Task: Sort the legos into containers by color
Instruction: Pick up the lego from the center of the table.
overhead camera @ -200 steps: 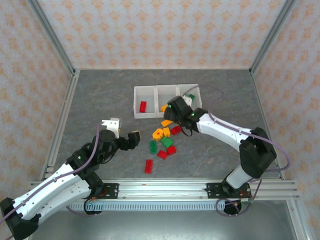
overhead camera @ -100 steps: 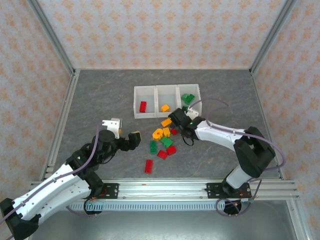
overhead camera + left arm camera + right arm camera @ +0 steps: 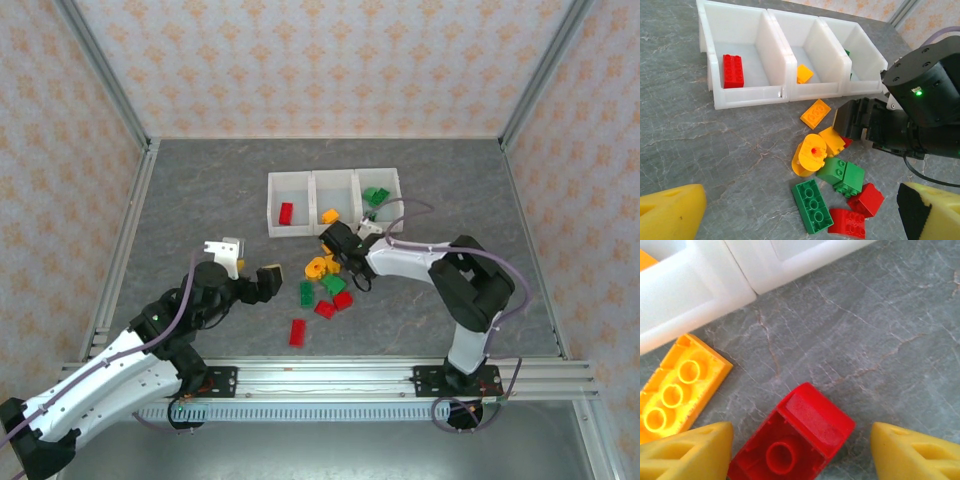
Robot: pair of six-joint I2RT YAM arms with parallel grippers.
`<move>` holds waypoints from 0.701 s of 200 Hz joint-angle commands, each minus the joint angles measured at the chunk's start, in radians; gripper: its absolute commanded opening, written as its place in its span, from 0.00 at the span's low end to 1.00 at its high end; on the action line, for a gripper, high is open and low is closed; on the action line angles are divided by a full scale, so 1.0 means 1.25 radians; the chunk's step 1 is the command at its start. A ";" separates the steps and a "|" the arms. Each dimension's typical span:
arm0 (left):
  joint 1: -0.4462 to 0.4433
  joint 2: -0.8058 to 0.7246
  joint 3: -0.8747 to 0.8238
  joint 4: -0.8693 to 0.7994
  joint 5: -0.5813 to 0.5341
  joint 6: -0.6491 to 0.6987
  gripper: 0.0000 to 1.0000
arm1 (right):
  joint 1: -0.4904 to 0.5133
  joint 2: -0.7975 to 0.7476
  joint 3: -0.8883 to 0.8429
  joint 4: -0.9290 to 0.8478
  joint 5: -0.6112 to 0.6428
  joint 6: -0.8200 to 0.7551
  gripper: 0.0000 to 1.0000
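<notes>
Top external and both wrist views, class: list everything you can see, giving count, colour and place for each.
containers: three, white, joined in one row at mid-table
binned red lego: one, red, left bin
binned orange lego: one, orange, middle bin
binned green legos: at least one, green, right bin; exact count unclear
loose orange legos: three, orange, one ring-shaped, just in front of the bins
loose green legos: at least two, green, in the pile
loose red legos: four, red; two in the pile, one apart nearer the arms, one under the right end effector
table: one, grey marbled
left end effector: one, yellow fingers, open, left of the pile
right end effector: one, yellow fingers, open astride a red lego
</notes>
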 commanded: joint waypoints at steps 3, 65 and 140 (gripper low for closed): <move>-0.007 -0.008 -0.004 0.025 0.010 0.003 0.99 | 0.003 0.041 0.016 -0.031 0.052 -0.033 0.69; -0.011 -0.013 -0.009 0.031 0.017 0.000 0.99 | 0.001 0.031 -0.006 -0.040 0.090 -0.078 0.56; -0.015 -0.010 -0.008 0.030 0.017 -0.001 0.99 | 0.000 0.062 -0.014 0.014 0.038 -0.103 0.50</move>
